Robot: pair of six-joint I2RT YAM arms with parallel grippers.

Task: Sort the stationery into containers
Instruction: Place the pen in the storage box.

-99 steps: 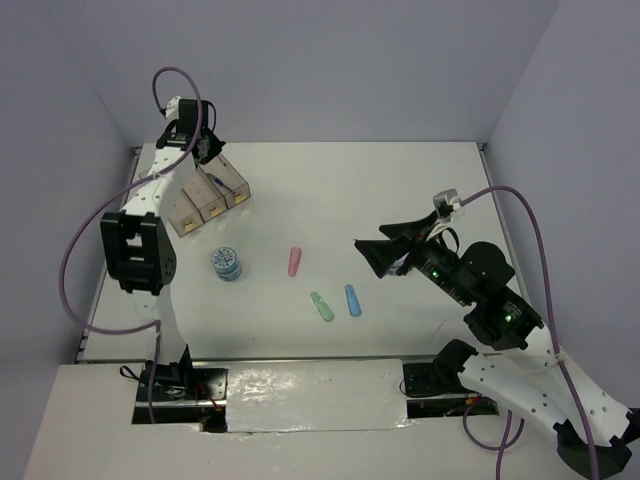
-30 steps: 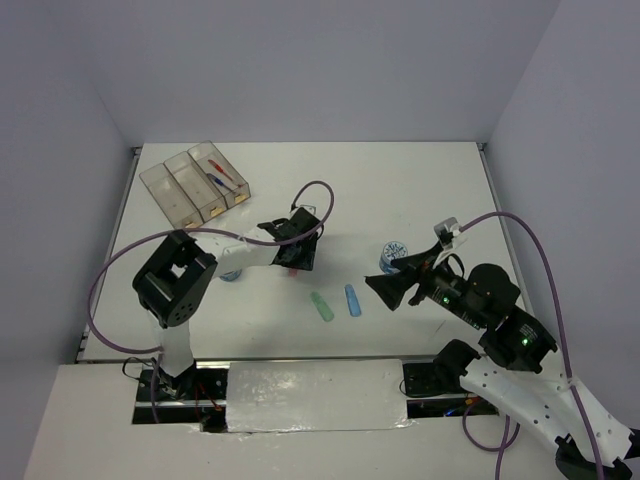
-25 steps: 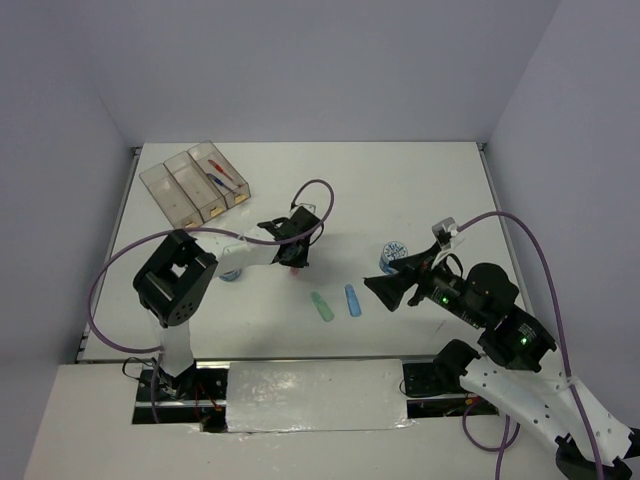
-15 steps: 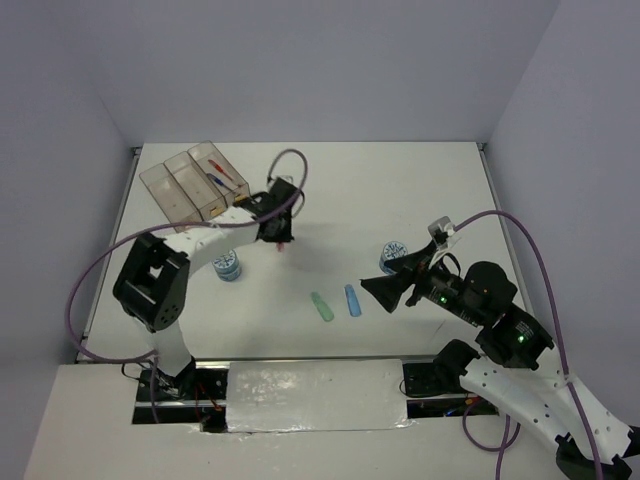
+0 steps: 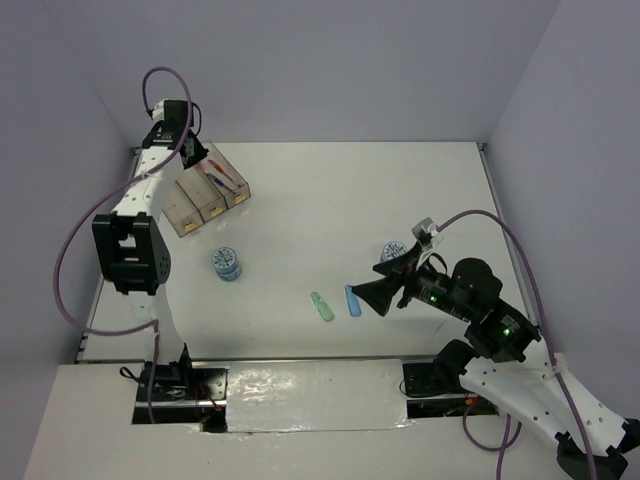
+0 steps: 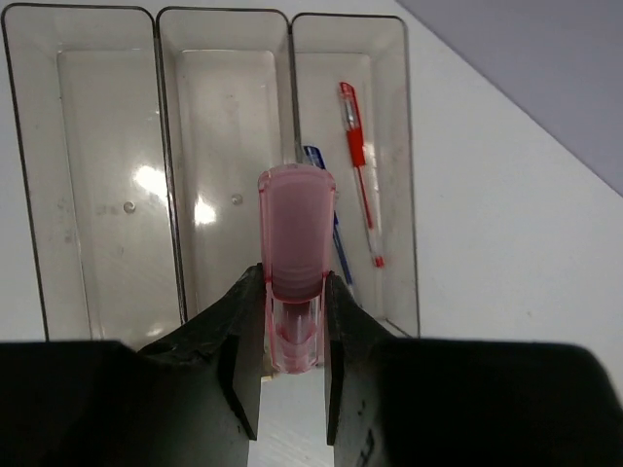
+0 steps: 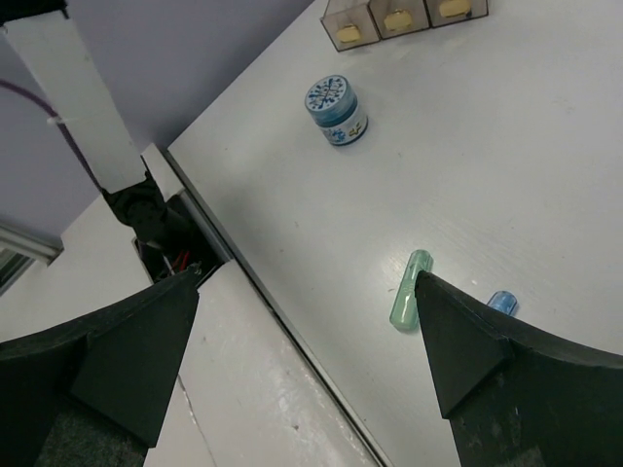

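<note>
Two loose bars show from above: green bar [image 5: 321, 307] beside blue bar [image 5: 351, 299], near the right gripper [image 5: 369, 287]. Left wrist: left gripper [image 6: 293, 306] pinches a pink bar [image 6: 295, 219] over the bins [image 6: 159, 117]. Right wrist: jaws wide apart, empty.

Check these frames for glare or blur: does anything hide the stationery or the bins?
Left wrist: two white glare spots in the bins, but the pink bar and red pen are sharp. Right wrist: its own fingers are dark and soft, the jar crisp. Top external: sheen only on the front panel.
</note>
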